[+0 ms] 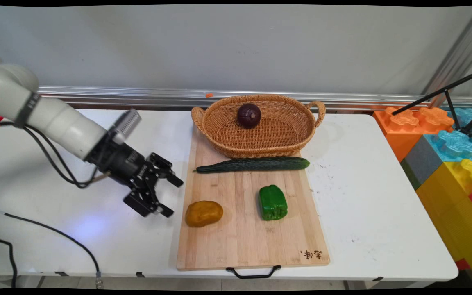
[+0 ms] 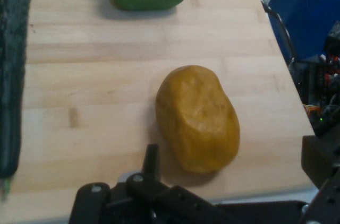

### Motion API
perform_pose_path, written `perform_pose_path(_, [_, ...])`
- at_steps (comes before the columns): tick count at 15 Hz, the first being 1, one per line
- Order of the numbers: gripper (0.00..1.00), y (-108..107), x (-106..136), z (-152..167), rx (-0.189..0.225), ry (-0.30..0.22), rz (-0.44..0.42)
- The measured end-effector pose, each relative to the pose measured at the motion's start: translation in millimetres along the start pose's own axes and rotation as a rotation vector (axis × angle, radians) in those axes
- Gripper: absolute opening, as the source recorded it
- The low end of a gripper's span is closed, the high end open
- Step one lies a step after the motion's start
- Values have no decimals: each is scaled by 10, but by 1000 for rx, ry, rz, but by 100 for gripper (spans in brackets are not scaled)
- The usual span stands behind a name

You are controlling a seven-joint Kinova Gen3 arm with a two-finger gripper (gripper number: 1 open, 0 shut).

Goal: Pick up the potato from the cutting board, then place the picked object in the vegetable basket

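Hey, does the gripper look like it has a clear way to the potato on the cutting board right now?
Probably yes. The open gripper sits just off the cutting board's left edge, facing the potato, with nothing between them. The green pepper and cucumber lie well clear.

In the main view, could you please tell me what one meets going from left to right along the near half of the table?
Black two-finger gripper, fingers spread → yellow-brown potato on the pale wooden cutting board → green bell pepper → bare white table → stacked coloured foam blocks past the table's edge.
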Motion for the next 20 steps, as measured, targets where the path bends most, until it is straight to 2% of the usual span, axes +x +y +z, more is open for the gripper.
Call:
perform_pose_path(6, [100,-76,-139,448,3,30,28])
perform_pose_path(12, [100,-121,-179,725,12,37,56])
perform_pose_path(13, [0,-129,-178,768,13,38,61])
perform_pose_path(17, [0,-149,-135,831,13,43,74])
perform_pose_path(20, [0,-151,-17,733,8,52,68])
